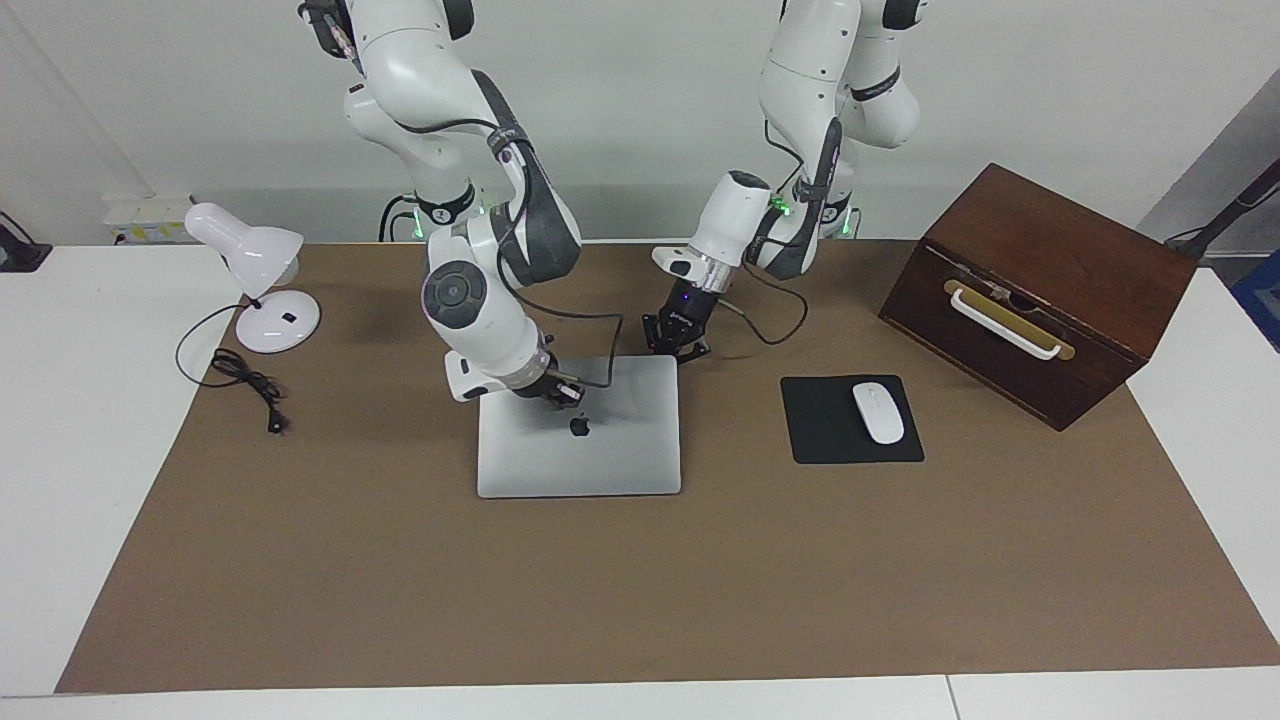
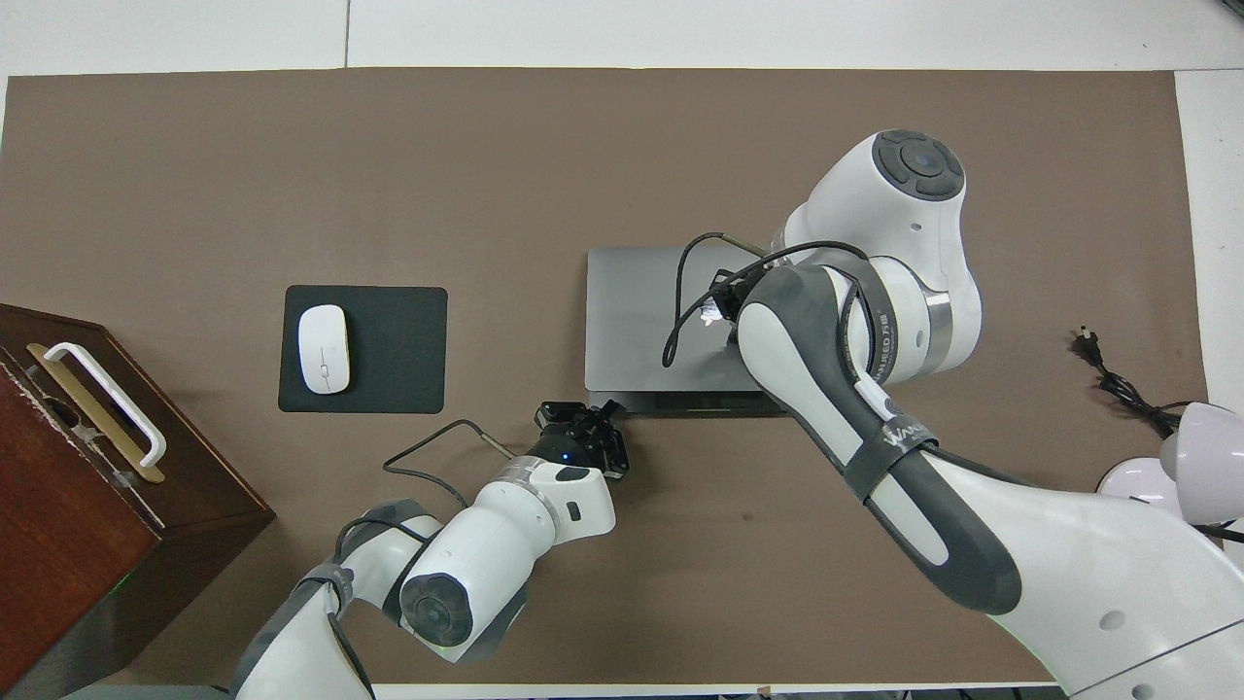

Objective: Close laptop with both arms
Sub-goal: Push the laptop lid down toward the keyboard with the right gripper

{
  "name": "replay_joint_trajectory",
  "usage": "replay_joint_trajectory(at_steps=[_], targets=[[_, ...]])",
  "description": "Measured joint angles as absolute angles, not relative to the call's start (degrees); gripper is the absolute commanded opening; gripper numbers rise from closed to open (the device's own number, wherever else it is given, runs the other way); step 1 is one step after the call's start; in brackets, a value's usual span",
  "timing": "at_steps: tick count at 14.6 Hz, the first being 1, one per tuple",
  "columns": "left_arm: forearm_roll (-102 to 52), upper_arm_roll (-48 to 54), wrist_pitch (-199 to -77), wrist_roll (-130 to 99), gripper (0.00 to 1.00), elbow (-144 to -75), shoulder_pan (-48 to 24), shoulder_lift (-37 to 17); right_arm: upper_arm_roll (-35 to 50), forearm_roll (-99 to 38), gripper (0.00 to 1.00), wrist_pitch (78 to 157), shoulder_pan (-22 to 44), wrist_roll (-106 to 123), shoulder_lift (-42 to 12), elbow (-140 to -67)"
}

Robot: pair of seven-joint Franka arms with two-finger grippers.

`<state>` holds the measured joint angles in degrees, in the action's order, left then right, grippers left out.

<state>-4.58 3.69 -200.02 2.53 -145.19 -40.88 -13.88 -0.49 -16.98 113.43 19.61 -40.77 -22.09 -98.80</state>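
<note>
The silver-grey laptop lies in the middle of the brown mat, its lid with the dark apple logo lowered almost flat. In the overhead view the laptop shows a thin dark strip of its base along the edge nearest the robots. My right gripper rests on the lid beside the logo; it also shows in the overhead view. My left gripper is low at the laptop's corner nearest the robots, toward the left arm's end; it also shows in the overhead view.
A black mouse pad with a white mouse lies beside the laptop toward the left arm's end. A brown wooden box with a white handle stands past it. A white desk lamp and its cable lie at the right arm's end.
</note>
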Motion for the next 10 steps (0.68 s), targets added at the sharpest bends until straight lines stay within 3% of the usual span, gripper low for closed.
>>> replay_joint_trajectory(at_steps=[10], targets=[[-4.6, 3.7, -200.1, 2.6, 0.00, -145.2, -40.9, -13.9, -0.4, -17.0, 0.00, 119.2, 20.5, -40.8, -24.1, -100.3]])
